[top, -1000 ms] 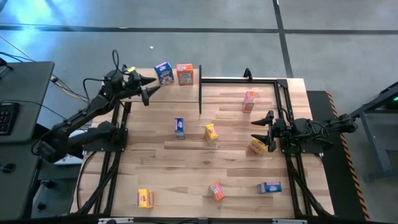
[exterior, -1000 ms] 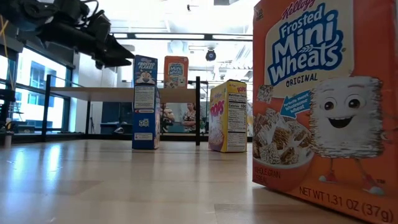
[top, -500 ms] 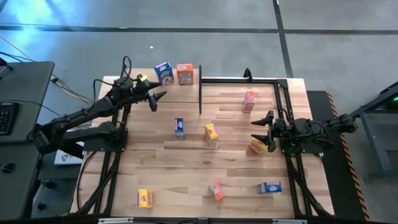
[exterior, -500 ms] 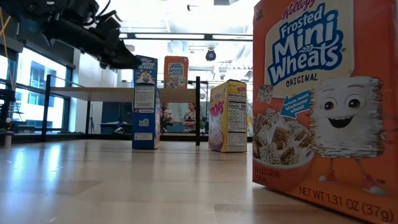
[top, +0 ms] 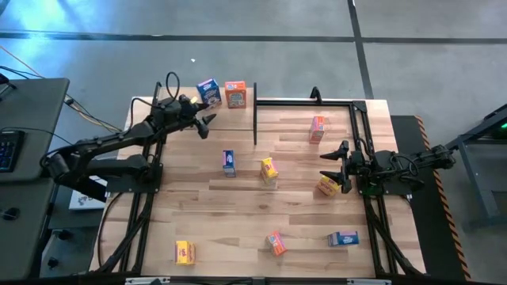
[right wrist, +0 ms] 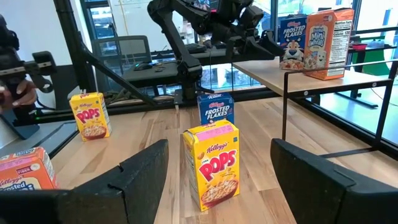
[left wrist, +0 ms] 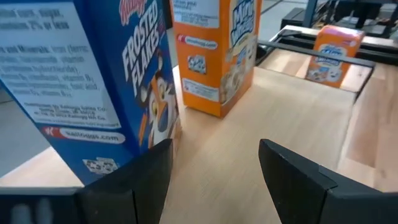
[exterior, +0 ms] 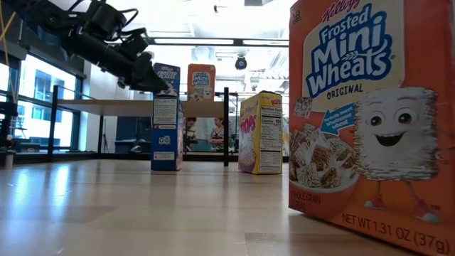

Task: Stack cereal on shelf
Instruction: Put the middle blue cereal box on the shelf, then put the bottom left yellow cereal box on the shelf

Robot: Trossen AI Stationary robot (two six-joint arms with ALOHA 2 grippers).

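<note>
Hovering over the shelf [top: 230,116], the left gripper [top: 207,120] sits just beside the blue Frosted Flakes box [top: 209,92] that stands upright at the shelf's far edge. Its fingers [left wrist: 149,177] are parted with bare shelf wood between them and grasp nothing; in the left wrist view the blue box fills the near side, and the orange Mini-Wheats box [top: 235,93] stands upright next to it, close but apart.

On the table [top: 238,229] below, a second blue box [top: 229,162] stands just past the shelf's front edge, with a yellow Pops box [top: 268,170] near it toward the middle. An orange box [top: 317,128] is at the far right, inside the black frame [top: 305,101]. Near the front edge are a yellow box [top: 184,252] at the left, an orange box standing upright but turned in the middle, and a blue box on its side [top: 343,237] at the right. That last orange box fills the right of the low view.

The right gripper [top: 339,169] hovers at the table's right side, fingers [right wrist: 140,177] spread wide and empty, with another yellow box [top: 328,186] just beside it. Its wrist view looks across the table to the yellow Pops box and the blue box, with the shelf and the left arm farther off.
</note>
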